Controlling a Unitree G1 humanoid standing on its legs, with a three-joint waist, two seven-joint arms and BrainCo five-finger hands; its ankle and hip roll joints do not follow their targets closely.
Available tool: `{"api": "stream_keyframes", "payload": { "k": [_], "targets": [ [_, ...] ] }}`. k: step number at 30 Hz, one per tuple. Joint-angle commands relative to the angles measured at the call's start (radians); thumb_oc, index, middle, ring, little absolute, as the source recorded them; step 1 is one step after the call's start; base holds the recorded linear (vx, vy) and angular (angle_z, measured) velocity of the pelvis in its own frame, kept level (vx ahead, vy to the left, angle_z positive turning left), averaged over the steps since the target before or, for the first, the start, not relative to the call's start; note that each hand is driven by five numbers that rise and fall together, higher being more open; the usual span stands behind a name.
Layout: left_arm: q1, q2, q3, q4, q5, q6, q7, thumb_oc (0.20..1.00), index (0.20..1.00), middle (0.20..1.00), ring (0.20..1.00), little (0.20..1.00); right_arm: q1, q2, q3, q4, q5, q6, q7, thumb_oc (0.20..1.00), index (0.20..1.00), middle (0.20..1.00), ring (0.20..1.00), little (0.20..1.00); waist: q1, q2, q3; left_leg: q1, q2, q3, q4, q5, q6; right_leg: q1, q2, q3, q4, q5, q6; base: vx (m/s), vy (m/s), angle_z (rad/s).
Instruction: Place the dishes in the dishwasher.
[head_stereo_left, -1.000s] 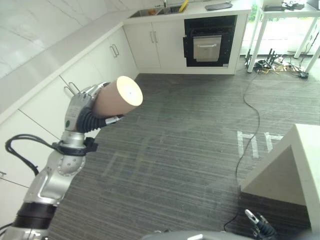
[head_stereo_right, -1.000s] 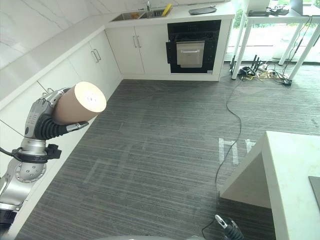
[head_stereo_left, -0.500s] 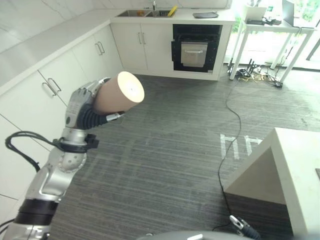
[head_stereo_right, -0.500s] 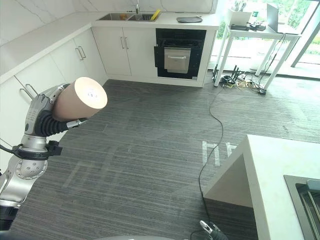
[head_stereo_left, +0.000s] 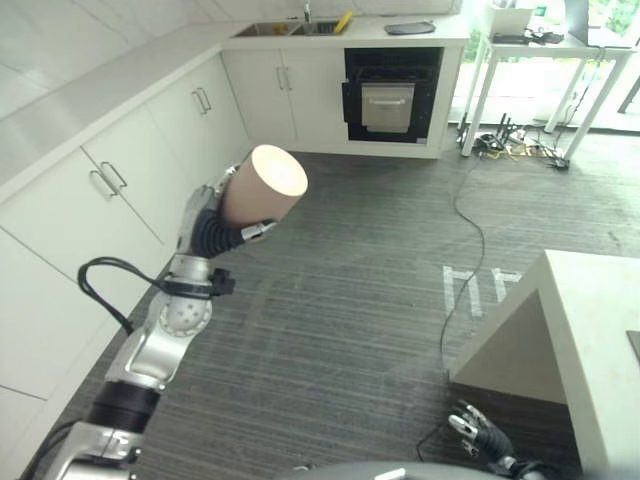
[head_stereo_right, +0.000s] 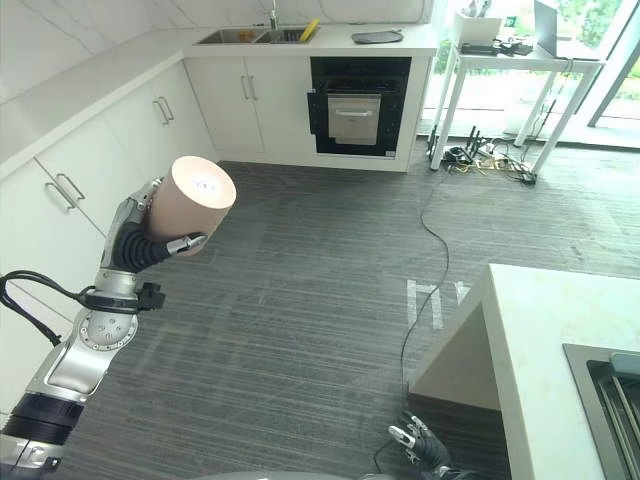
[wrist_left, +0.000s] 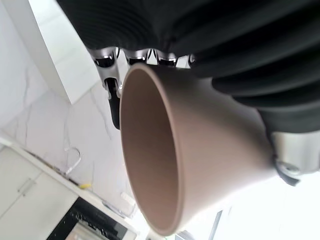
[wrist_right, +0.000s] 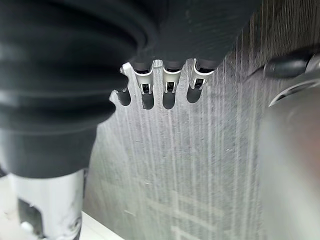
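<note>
Above the floor (head_stereo_left: 330, 300), the left hand (head_stereo_left: 205, 222) is clamping a tilted cup (head_stereo_left: 262, 186), risking a slip if the fingers are loosening, while the right hand (head_stereo_left: 478, 432) is hanging open

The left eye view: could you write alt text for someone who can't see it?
The left robot hand holds a tan cup on its side, raised above a grey striped floor. White cabinets run along the left, with a black oven at the far wall. The right robot hand hangs low beside a white counter.
</note>
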Motion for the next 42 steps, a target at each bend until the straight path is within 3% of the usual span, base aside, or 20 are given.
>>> {"api": "stream_keyframes", "payload": {
  "k": [1,2,5,8,10,13,15,19,21,23,27,29,30,32,34,35,38,39,41,42],
  "targets": [
    [-0.100,0.027,0.049,0.008,-0.049,-0.044,0.013,0.200,0.200,0.200,0.200,0.200,-0.041,-0.041,0.009,-0.030,-0.043,-0.042,-0.032,1.000,1.000,1.000,1.000,1.000,-0.015,-0.045,0.048,-0.108,-0.057,0.009,0.335,-0.136,-0.008,-0.029,0.081,0.024,0.054,0.025,-0.057,0.14,-0.121,0.24],
    [-0.097,0.021,0.051,0.022,-0.047,-0.063,-0.016,0.200,0.200,0.200,0.200,0.200,-0.042,-0.052,0.000,0.001,-0.011,-0.056,-0.018,1.000,1.000,1.000,1.000,1.000,-0.005,-0.044,0.071,-0.181,-0.012,-0.008,0.361,-0.032,-0.042,-0.015,0.102,0.038,0.055,0.021,-0.069,0.24,-0.064,0.34],
    [-0.073,0.002,0.058,0.000,-0.029,-0.044,-0.010,0.200,0.200,0.200,0.200,0.200,-0.059,-0.049,-0.009,0.027,-0.018,-0.052,-0.012,1.000,1.000,1.000,1.000,1.000,0.007,-0.031,0.079,-0.148,0.024,-0.022,0.206,0.016,-0.052,0.003,0.113,0.044,0.067,-0.002,-0.070,0.31,0.120,0.13],
    [-0.009,0.005,0.104,-0.023,-0.033,-0.057,-0.033,0.200,0.200,0.200,0.200,0.200,-0.050,-0.058,-0.020,0.034,-0.002,-0.032,-0.012,1.000,1.000,1.000,1.000,1.000,0.033,-0.020,0.073,-0.134,0.139,-0.083,-0.001,0.145,-0.096,0.020,0.104,0.051,0.064,-0.013,-0.060,0.42,0.225,-0.24],
    [0.005,0.002,0.120,-0.026,-0.028,-0.061,-0.049,0.200,0.200,0.200,0.200,0.200,-0.043,-0.067,-0.030,0.044,0.004,-0.040,0.002,1.000,1.000,1.000,1.000,1.000,0.030,-0.019,0.073,-0.125,0.197,-0.064,-0.029,0.176,-0.113,0.017,0.083,0.032,0.076,-0.017,-0.052,0.39,0.218,-0.26],
    [0.003,0.001,0.118,-0.024,-0.019,-0.058,-0.041,0.200,0.200,0.200,0.200,0.200,-0.037,-0.071,-0.029,0.045,0.001,-0.051,0.009,1.000,1.000,1.000,1.000,1.000,0.021,-0.020,0.069,-0.091,0.200,-0.036,-0.048,0.141,-0.125,0.016,0.056,0.003,0.105,-0.044,-0.040,0.31,0.232,-0.10],
    [0.005,-0.003,0.114,-0.045,-0.003,-0.035,-0.041,0.200,0.200,0.200,0.200,0.200,-0.031,-0.063,-0.028,0.035,0.036,-0.028,-0.007,1.000,1.000,1.000,1.000,1.000,0.032,-0.010,0.073,-0.085,0.167,-0.052,-0.037,0.104,-0.103,-0.003,0.019,-0.025,0.184,-0.064,-0.034,0.56,0.495,-0.25],
    [-0.005,0.003,0.103,-0.044,0.013,-0.041,-0.060,0.200,0.200,0.200,0.200,0.200,-0.010,-0.036,-0.045,0.022,0.045,-0.025,-0.013,1.000,1.000,1.000,1.000,1.000,0.045,-0.003,0.060,-0.084,0.076,-0.104,-0.031,0.053,-0.064,-0.014,-0.009,-0.018,0.284,-0.089,-0.012,0.35,0.316,-0.06],
    [-0.028,0.014,0.084,-0.030,0.019,-0.061,-0.060,0.200,0.200,0.200,0.200,0.200,0.001,-0.019,-0.047,-0.005,0.049,-0.025,-0.032,1.000,1.000,1.000,1.000,1.000,0.043,-0.006,0.052,-0.079,0.019,-0.100,-0.042,0.032,-0.025,-0.047,-0.038,-0.007,0.398,-0.055,0.026,0.27,0.327,0.20],
    [-0.061,0.035,0.062,-0.014,0.017,-0.071,-0.062,0.200,0.200,0.200,0.200,0.200,0.015,-0.001,-0.044,-0.043,0.072,-0.023,-0.061,1.000,1.000,1.000,1.000,1.000,0.039,-0.014,0.043,-0.076,-0.036,-0.075,-0.056,0.004,0.020,-0.073,-0.068,-0.018,0.534,0.027,0.074,0.24,0.307,0.42],
    [-0.081,0.059,0.048,0.006,0.010,-0.068,-0.066,0.200,0.200,0.200,0.200,0.200,0.024,0.009,-0.048,-0.062,0.094,-0.021,-0.064,1.000,1.000,1.000,1.000,1.000,0.040,-0.009,0.037,-0.025,-0.095,-0.026,-0.103,-0.029,0.069,-0.181,-0.125,-0.044,0.756,0.180,0.116,0.20,0.236,0.34],
    [-0.073,0.061,0.051,0.000,0.011,-0.075,-0.062,0.200,0.200,0.200,0.200,0.200,0.015,0.009,-0.050,-0.059,0.095,-0.028,-0.060,1.000,1.000,1.000,1.000,1.000,0.027,-0.006,0.048,0.003,-0.112,-0.023,-0.117,-0.040,0.071,-0.249,-0.077,-0.047,0.711,0.176,0.115,0.21,0.077,-0.21],
    [-0.070,0.059,0.049,-0.014,0.017,-0.071,-0.061,0.200,0.200,0.200,0.200,0.200,0.011,0.006,-0.053,-0.062,0.105,-0.028,-0.062,1.000,1.000,1.000,1.000,1.000,0.010,-0.005,0.058,0.027,-0.121,-0.036,-0.128,-0.049,0.068,-0.281,-0.047,-0.057,0.630,0.173,0.107,0.31,-0.029,-0.52],
    [-0.077,0.057,0.045,-0.033,0.022,-0.049,-0.064,0.200,0.200,0.200,0.200,0.200,-0.003,-0.004,-0.058,-0.057,0.127,-0.014,-0.061,1.000,1.000,1.000,1.000,1.000,-0.016,-0.010,0.075,0.080,-0.132,-0.040,-0.146,-0.081,0.059,-0.318,-0.067,-0.086,0.339,0.225,0.097,0.40,-0.134,-0.04],
    [-0.088,0.063,0.035,-0.033,0.014,-0.052,-0.071,0.200,0.200,0.200,0.200,0.200,-0.011,0.000,-0.078,-0.022,0.134,-0.019,-0.049,1.000,1.000,1.000,1.000,1.000,-0.042,-0.020,0.090,0.115,-0.152,-0.062,-0.143,-0.125,0.068,-0.389,-0.089,-0.042,0.178,0.324,0.125,0.48,-0.250,0.22],
    [-0.082,0.063,0.033,-0.032,0.018,-0.070,-0.075,0.200,0.200,0.200,0.200,0.200,-0.011,0.007,-0.092,-0.006,0.129,-0.026,-0.046,1.000,1.000,1.000,1.000,1.000,-0.042,-0.019,0.094,0.133,-0.155,-0.062,-0.137,-0.149,0.071,-0.406,-0.101,-0.055,0.112,0.338,0.133,0.44,-0.220,0.10],
    [-0.056,0.053,0.032,-0.028,0.042,-0.108,-0.071,0.200,0.200,0.200,0.200,0.200,-0.001,0.021,-0.100,0.011,0.129,-0.034,-0.045,1.000,1.000,1.000,1.000,1.000,-0.027,-0.010,0.087,0.166,-0.167,-0.056,-0.125,-0.202,0.079,-0.390,-0.115,-0.106,0.079,0.349,0.150,0.49,-0.222,0.33],
    [-0.048,0.039,0.024,-0.031,0.059,-0.114,-0.060,0.200,0.200,0.200,0.200,0.200,0.011,0.028,-0.084,0.009,0.142,-0.031,-0.062,1.000,1.000,1.000,1.000,1.000,-0.027,-0.011,0.071,0.173,-0.201,-0.068,-0.068,-0.256,0.103,-0.362,-0.112,-0.125,0.088,0.349,0.148,0.45,-0.315,0.26],
    [-0.053,0.037,0.014,-0.032,0.051,-0.104,-0.060,0.200,0.200,0.200,0.200,0.200,0.011,0.026,-0.079,0.013,0.146,-0.020,-0.072,1.000,1.000,1.000,1.000,1.000,-0.037,-0.018,0.064,0.160,-0.223,-0.069,-0.022,-0.265,0.114,-0.368,-0.111,-0.130,0.112,0.348,0.126,0.36,-0.263,0.17],
    [-0.044,0.035,0.013,-0.031,0.049,-0.110,-0.060,0.200,0.200,0.200,0.200,0.200,0.012,0.024,-0.080,0.022,0.147,-0.016,-0.075,1.000,1.000,1.000,1.000,1.000,-0.043,-0.014,0.056,0.160,-0.228,-0.066,0.023,-0.287,0.114,-0.368,-0.096,-0.124,0.144,0.319,0.111,0.23,-0.140,0.28]
  ]
}}
